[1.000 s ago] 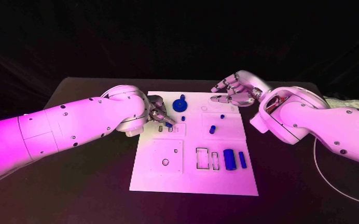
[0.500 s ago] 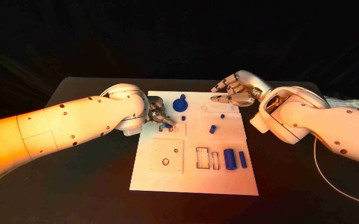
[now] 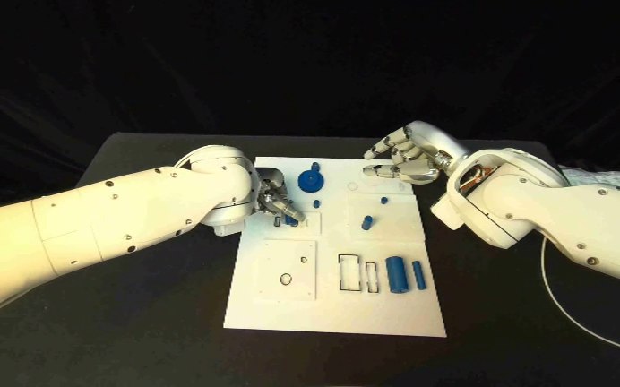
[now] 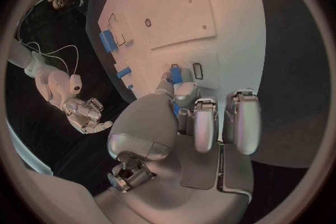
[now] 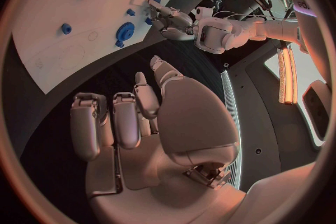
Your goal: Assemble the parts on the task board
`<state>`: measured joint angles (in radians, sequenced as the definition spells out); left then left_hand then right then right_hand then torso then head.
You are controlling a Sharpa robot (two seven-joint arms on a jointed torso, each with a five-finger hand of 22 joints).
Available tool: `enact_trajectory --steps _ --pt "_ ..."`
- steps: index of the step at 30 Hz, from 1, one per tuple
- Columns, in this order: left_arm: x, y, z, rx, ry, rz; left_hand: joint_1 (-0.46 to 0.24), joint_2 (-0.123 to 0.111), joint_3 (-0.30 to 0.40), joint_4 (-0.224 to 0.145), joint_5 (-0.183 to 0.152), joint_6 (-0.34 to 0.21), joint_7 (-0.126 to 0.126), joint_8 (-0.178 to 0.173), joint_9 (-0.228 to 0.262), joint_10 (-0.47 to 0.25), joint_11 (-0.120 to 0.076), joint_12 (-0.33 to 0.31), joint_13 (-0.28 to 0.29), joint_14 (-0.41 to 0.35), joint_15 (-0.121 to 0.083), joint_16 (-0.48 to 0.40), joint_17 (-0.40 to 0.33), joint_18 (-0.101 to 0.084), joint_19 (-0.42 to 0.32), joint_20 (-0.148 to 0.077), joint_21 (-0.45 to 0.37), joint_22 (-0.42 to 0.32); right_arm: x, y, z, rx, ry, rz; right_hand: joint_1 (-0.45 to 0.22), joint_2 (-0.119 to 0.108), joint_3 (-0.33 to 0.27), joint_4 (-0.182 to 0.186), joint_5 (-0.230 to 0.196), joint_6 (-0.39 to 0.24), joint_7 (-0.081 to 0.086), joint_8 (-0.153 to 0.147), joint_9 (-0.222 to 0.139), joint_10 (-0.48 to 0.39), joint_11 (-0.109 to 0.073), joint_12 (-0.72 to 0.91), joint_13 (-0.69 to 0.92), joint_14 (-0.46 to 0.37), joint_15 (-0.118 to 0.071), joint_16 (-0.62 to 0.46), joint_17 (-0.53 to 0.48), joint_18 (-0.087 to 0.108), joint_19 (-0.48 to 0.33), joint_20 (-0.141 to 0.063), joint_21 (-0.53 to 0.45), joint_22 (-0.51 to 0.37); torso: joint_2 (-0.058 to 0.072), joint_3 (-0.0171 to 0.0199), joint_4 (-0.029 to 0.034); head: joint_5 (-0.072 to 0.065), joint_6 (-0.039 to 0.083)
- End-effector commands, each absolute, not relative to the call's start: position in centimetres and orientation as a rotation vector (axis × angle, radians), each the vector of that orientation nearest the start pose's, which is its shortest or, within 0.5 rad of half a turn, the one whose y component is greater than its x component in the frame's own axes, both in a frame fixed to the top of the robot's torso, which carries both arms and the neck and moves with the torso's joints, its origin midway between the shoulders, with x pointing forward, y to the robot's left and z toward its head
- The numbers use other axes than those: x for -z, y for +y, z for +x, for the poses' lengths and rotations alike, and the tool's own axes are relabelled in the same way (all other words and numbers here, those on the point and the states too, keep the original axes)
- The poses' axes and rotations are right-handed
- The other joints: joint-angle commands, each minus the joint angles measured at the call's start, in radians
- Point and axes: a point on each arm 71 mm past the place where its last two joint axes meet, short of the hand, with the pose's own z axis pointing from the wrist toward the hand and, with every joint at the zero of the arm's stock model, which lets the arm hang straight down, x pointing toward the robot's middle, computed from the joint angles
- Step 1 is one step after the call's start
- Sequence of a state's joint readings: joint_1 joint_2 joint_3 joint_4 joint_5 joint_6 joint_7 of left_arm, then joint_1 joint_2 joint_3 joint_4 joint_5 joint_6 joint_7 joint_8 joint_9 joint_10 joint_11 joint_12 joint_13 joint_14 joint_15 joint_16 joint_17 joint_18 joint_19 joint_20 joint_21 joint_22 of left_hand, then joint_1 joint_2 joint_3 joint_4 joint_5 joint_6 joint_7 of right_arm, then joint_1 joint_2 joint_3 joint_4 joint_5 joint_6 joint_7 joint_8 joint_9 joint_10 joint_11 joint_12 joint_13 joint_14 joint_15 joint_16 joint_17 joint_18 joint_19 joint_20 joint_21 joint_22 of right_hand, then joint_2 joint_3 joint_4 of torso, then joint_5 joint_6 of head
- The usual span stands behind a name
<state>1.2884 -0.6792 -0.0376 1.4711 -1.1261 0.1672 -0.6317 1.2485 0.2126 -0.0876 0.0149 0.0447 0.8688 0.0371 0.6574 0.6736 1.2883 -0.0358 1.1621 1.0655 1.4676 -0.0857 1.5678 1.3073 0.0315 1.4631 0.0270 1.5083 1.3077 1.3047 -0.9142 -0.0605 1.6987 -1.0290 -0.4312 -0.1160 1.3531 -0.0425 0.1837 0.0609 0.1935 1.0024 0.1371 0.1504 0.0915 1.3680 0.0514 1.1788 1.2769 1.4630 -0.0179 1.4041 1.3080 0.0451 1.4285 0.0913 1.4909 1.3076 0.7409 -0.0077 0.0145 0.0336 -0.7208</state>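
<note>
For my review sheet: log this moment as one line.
left hand: pinches small blue part over task board slot | right hand: holds nothing, above board's far edge | blue gear: on board

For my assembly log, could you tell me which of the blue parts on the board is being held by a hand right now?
The small blue part pinched by the left hand near the board's left edge; the gear and the two cylinders lie untouched.
</note>
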Motion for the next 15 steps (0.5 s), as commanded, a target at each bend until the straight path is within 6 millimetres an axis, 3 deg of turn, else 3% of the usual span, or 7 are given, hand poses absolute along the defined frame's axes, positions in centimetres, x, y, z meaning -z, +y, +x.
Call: enact_trajectory --steps 1,15 --pt "19.62 15.59 49.52 0.295 2.314 -0.042 -0.012 0.0 0.191 -0.183 0.002 0.004 -0.003 -0.005 -0.002 0.004 0.001 0.002 -0.001 0.103 -0.005 0.003 0.263 -0.008 0.051 -0.007 0.005 0.163 13.15 -19.09 46.73 -0.906 1.639 0.219 -0.002 0.003 -0.001 -0.002 0.004 0.004 -0.001 0.006 0.001 -0.002 -0.004 -0.004 -0.001 0.057 -0.007 -0.003 0.013 0.002 0.0 -0.004 -0.005 0.054 0.0 -0.0004 -0.0014 0.001 0.0" --pt "19.27 15.53 49.72 0.328 2.256 -0.093 -0.033 -0.021 0.243 -0.202 0.002 0.003 -0.001 -0.015 0.0 -0.013 0.003 -0.027 -0.032 0.103 -0.003 0.003 0.263 -0.007 0.048 -0.006 0.002 0.16 13.15 -19.12 46.73 -0.905 1.639 0.22 -0.004 0.004 -0.001 0.0 0.005 0.004 -0.002 0.007 0.001 -0.003 -0.004 -0.005 -0.002 0.057 -0.007 -0.004 0.012 0.002 -0.001 -0.004 -0.005 0.054 0.0 -0.0008 0.0001 -0.002 0.0"
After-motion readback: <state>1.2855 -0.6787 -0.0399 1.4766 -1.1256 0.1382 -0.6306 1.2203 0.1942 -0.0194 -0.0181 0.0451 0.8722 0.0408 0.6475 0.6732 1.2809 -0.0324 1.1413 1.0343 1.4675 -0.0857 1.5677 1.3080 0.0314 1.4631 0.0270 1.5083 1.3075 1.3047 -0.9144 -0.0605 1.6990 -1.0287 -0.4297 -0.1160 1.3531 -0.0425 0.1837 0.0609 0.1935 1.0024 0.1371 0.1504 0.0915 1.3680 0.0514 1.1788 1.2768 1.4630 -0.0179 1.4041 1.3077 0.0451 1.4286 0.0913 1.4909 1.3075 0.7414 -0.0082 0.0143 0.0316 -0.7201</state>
